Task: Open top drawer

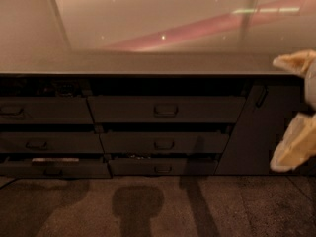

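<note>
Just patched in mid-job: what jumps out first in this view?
The pale gripper at the right edge stands out against the dark cabinet, off to the right of the drawers. Next is the glossy counter with a pink streak reflected across it. Below it sits the wide top drawer, its small handle at the centre, untouched.
</note>
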